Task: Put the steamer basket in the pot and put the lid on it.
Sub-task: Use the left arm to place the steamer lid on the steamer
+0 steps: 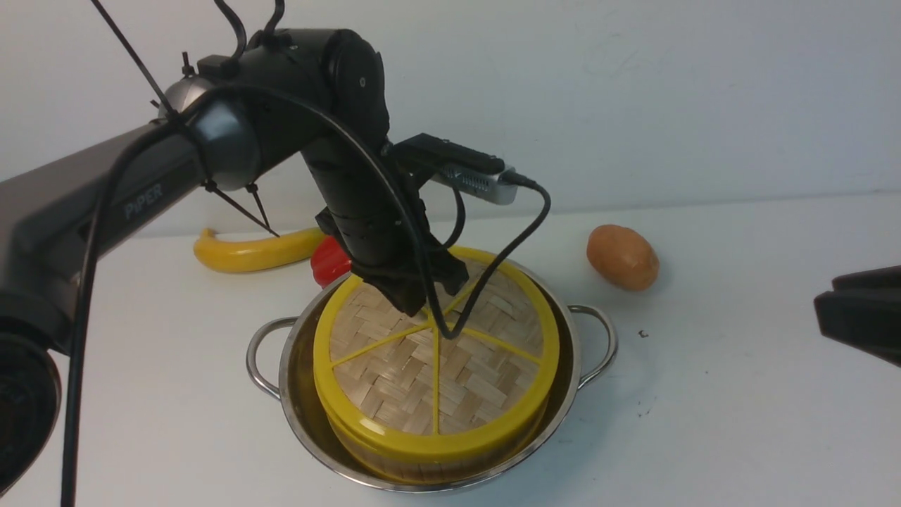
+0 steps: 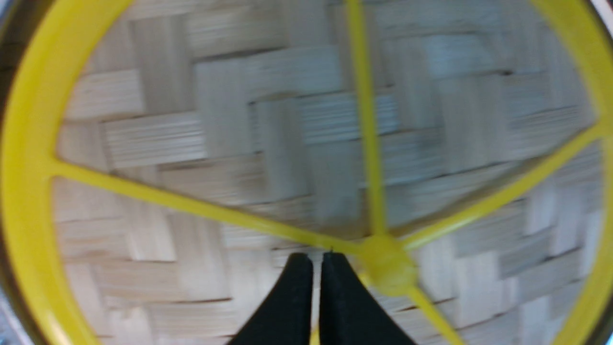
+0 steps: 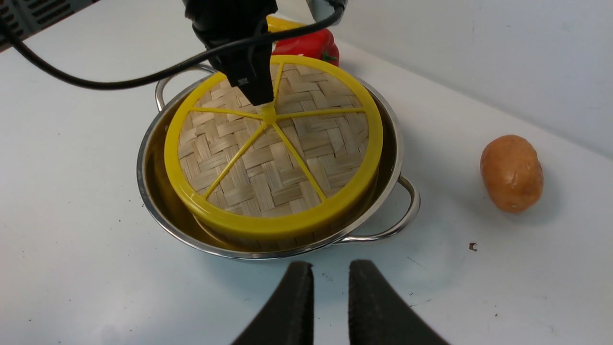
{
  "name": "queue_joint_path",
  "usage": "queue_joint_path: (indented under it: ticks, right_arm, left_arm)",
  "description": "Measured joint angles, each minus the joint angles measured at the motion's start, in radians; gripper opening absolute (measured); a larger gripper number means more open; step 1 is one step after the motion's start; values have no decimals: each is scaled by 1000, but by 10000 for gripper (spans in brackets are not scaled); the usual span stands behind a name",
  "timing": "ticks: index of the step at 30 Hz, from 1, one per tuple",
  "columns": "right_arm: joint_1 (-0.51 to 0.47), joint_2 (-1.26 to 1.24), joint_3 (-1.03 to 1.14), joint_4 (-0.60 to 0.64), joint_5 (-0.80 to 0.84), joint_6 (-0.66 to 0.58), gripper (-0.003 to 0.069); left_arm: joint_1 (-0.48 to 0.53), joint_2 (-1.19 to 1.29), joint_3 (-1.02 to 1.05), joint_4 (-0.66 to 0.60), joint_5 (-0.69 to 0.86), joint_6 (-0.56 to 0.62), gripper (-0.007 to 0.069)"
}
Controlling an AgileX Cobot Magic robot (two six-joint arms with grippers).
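left claw [image 2: 317, 256]: clenched, looks empty, tips just beside knob [image 2: 385, 258]; blurry, spoke pinch unsure
lid [image 1: 422, 380]: on steamer basket [image 1: 401, 461], which sits in pot [image 1: 257, 359]
blocking: cable [image 1: 486, 289] crosses the lid's far part
right claw [image 3: 329, 268]: slightly parted, empty, well apart from pot
around: potato [image 1: 623, 257], banana [image 1: 246, 253], red pepper [image 1: 329, 262]
count: one of each

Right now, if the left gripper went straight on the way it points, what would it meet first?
The flat round woven-bamboo lid with yellow rim, just beside its small yellow centre knob. The shut left gripper points down at it from very close; whether the tips already touch, I cannot tell.
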Motion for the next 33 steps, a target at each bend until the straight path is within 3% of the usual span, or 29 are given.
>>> queue_joint_path:
  ticks: [14, 22, 33]
  right_arm:
    - [0, 0, 0, 21, 14, -8, 104]
    - [0, 0, 0, 24, 16, -8, 104]
    - [0, 0, 0, 29, 19, -9, 108]
  left_arm:
    - [0, 33, 0, 65, -25, -19, 17]
    - [0, 34, -1, 183, -30, -52, 17]
    - [1, 37, -10, 138, -66, -45, 17]
